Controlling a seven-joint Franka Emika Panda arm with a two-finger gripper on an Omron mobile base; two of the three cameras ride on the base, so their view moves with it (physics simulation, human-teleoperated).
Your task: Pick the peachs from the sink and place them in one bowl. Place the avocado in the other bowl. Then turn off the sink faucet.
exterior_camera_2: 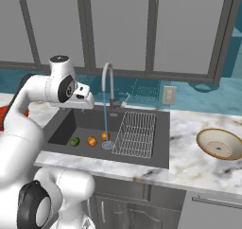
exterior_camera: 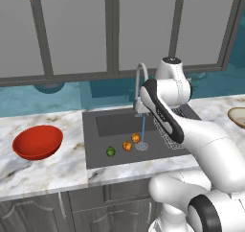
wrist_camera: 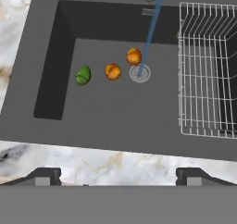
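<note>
Above the front edge of the sink (wrist_camera: 115, 121), the gripper (wrist_camera: 118, 174) hangs with its fingers wide apart, holding nothing. Below it in the basin lie the avocado (wrist_camera: 83, 75), then two peaches (wrist_camera: 113, 71) (wrist_camera: 134, 56) in a row toward the drain (wrist_camera: 140, 73). Water runs from the faucet (exterior_camera_2: 108, 83) onto the drain. A wire rack (wrist_camera: 206, 70) fills the basin's right side. On the counter, the red bowl (exterior_camera: 37, 142) sits left, the tan bowl (exterior_camera_2: 220, 144) right.

no readable text, labels or numbers (rendered scene)
</note>
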